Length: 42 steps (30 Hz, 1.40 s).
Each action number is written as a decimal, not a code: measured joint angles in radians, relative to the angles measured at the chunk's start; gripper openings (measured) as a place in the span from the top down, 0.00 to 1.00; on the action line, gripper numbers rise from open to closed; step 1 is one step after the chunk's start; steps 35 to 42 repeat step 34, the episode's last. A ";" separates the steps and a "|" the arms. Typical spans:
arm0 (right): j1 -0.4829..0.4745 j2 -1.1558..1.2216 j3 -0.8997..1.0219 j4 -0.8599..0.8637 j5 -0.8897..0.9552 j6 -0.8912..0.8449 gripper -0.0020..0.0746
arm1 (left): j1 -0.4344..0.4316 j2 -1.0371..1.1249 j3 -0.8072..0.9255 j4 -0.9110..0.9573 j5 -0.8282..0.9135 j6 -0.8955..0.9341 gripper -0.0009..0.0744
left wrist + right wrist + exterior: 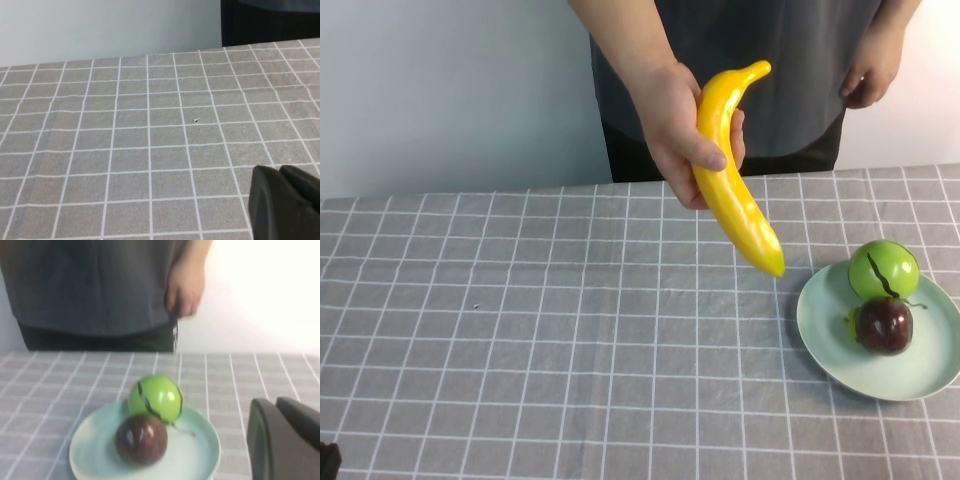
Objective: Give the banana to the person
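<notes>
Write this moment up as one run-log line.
banana: held by person's hand above table | plate: apple, dark fruit | left gripper: parked | right gripper: near plate

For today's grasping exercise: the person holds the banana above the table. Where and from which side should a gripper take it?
Probably the free lower half of the banana, below the person's hand; approach from the plate side, jaws across its narrow width. Both grippers sit back, away from it.

Banana (732, 170): bright yellow, glossy, curved, held aloft over desk's far edge, stem up, tip angled down. Person (770, 70): dark grey T-shirt, standing behind far edge, one hand (682, 135) wrapped round banana's middle.

Left gripper (285, 205) low over the desk's near left; right gripper (285, 440) near the desk's right edge.
</notes>
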 joint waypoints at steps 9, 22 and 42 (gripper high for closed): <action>0.006 0.002 0.000 0.009 0.109 -0.002 0.99 | 0.000 0.000 0.000 0.000 0.000 0.000 1.00; 0.006 0.002 0.000 0.142 0.170 -0.219 0.99 | 0.000 0.000 0.000 0.000 0.000 0.000 1.00; 0.006 0.002 0.000 0.142 0.170 -0.219 0.99 | 0.000 0.000 0.000 0.000 0.000 0.000 1.00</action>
